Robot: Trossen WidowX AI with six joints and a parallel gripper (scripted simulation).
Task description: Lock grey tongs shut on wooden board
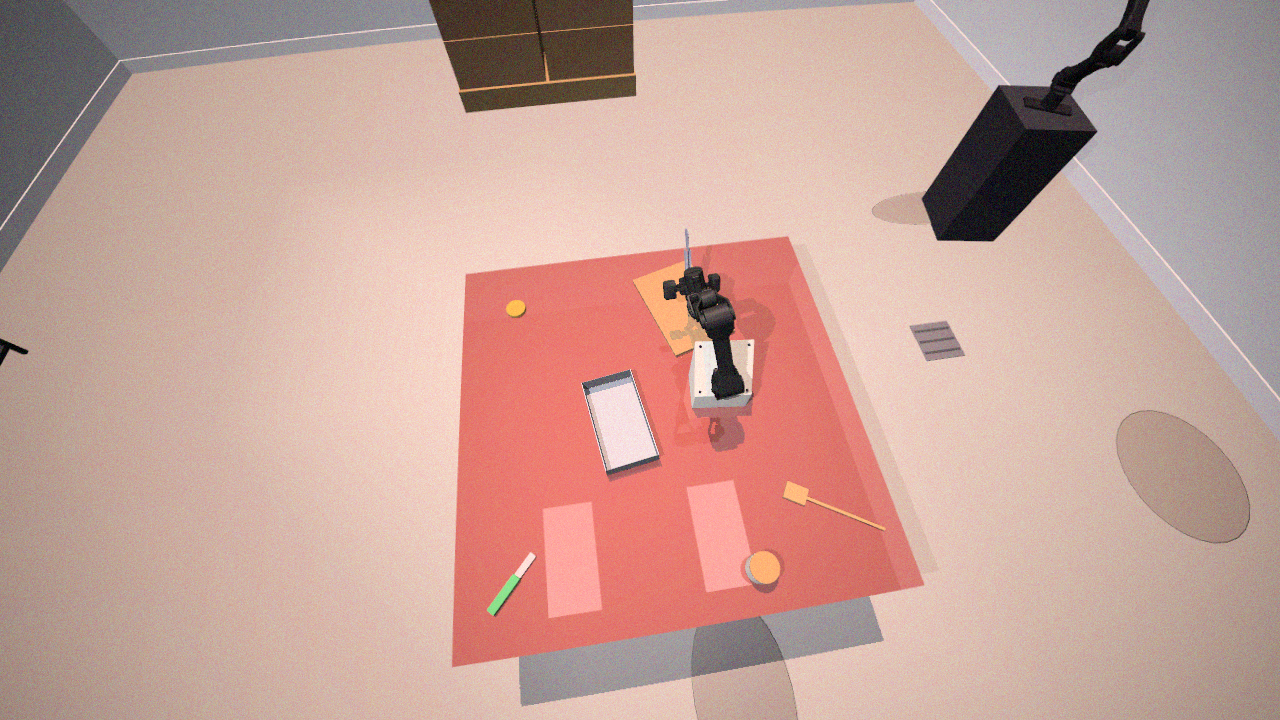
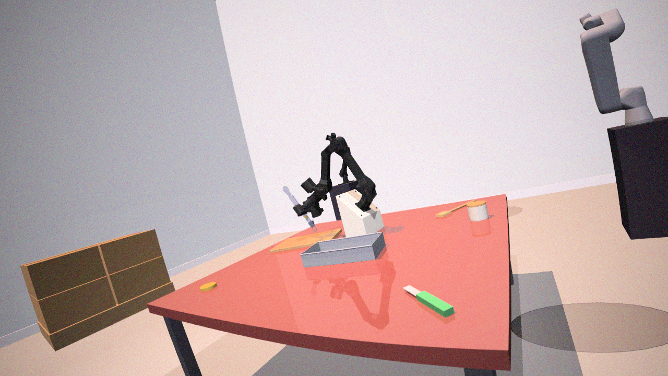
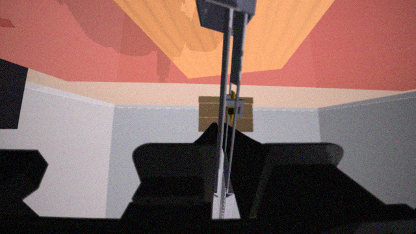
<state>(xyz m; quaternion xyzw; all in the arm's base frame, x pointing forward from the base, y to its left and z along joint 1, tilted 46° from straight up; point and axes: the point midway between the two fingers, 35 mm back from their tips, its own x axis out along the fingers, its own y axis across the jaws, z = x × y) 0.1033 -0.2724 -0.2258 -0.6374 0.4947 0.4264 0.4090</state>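
Black parallel-jaw gripper (image 1: 689,271) (image 2: 299,210) (image 3: 218,126): jaws clamped on long grey metal tongs (image 1: 687,248) (image 2: 292,197) (image 3: 225,81). Tongs steeply tilted, reaching above and below jaws. Flat orange-brown wooden board (image 1: 656,293) (image 2: 303,241) (image 3: 266,42) below jaws; contact with tongs, cannot tell.

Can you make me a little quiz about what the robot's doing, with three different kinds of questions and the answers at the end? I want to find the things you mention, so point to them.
1. True or false: the grey tongs (image 1: 687,246) (image 2: 290,194) (image 3: 222,130) are lying flat on the wooden board (image 1: 662,308) (image 2: 298,241) (image 3: 273,52).

2. Which is in the gripper (image 2: 301,210)?
A) the knife
B) the tongs
C) the spatula

3. Fill in the blank: the handle of the knife (image 1: 510,585) (image 2: 431,302) is coloured ____.

Key: 1 false; 2 B; 3 green
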